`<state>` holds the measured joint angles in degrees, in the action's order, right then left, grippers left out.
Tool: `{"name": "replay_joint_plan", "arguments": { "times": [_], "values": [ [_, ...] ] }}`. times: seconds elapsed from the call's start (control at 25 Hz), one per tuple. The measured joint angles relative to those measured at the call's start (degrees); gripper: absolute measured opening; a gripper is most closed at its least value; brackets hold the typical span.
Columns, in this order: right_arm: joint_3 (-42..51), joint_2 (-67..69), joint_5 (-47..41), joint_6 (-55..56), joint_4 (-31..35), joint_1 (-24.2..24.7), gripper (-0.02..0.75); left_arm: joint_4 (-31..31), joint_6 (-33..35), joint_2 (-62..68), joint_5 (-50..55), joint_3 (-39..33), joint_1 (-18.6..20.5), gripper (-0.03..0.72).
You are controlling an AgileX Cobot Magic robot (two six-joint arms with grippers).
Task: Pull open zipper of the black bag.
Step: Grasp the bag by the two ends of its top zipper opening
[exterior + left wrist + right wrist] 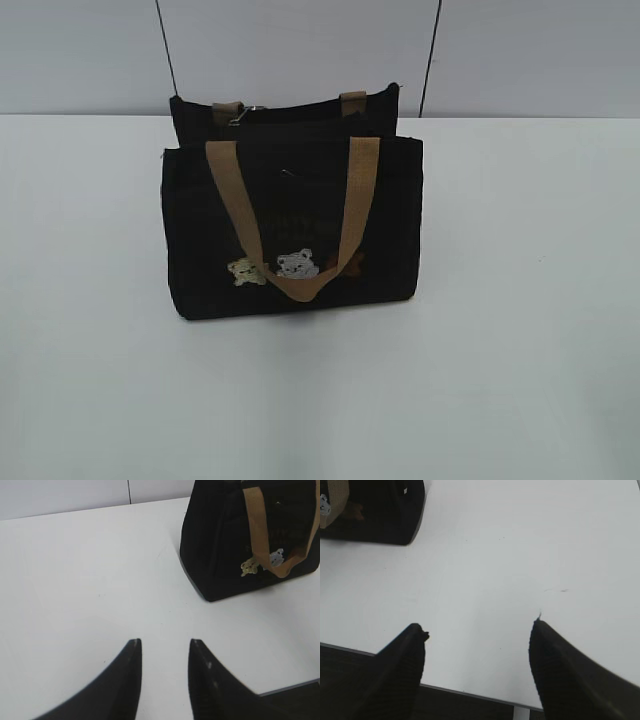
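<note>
**Starting Position: Both Hands Clear of the Bag**

The black bag [295, 225] stood upright near the middle of the white desk [520, 350], its front panel facing the exterior camera. This posture kept the zipper [300, 112] uppermost along the top edge, where it could be reached from above. A small silvery metal pull tab [243, 114] showed near the left end of that edge, beside a tan strap loop [227, 110]. The zipper appeared not yet drawn; how far it was closed could not be determined from these views.

The bag was rectangular, of matte black woven fabric, soft-sided but holding its shape. A tan webbing handle [300, 215] hung slack in a U down the front panel. Three small bear patches [275, 268], one cream, one white and one brown, sat near the handle's low point, under faint brown lettering.

The left hand [165, 647] hovered over bare desk, well apart from the bag, its two dark tapered fingers set moderately apart and holding nothing. The right hand [477, 630] hovered near the desk's front edge, fingers set wide apart and empty; ribbed inner faces were visible. Neither hand touched the bag, which was consistent with a ready pose before approach.
</note>
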<state>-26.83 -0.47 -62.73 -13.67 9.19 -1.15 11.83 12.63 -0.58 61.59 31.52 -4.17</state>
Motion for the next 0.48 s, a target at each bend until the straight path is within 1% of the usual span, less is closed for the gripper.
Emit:
{"name": "replay_joint_plan", "arguments": {
  "times": [0.48],
  "values": [
    [0.0, 0.0, 0.0, 0.0, 0.0, 0.0, 0.498, 0.0, 0.0, 0.0, 0.0, 0.0, 0.0, 0.237]
  ]
}}
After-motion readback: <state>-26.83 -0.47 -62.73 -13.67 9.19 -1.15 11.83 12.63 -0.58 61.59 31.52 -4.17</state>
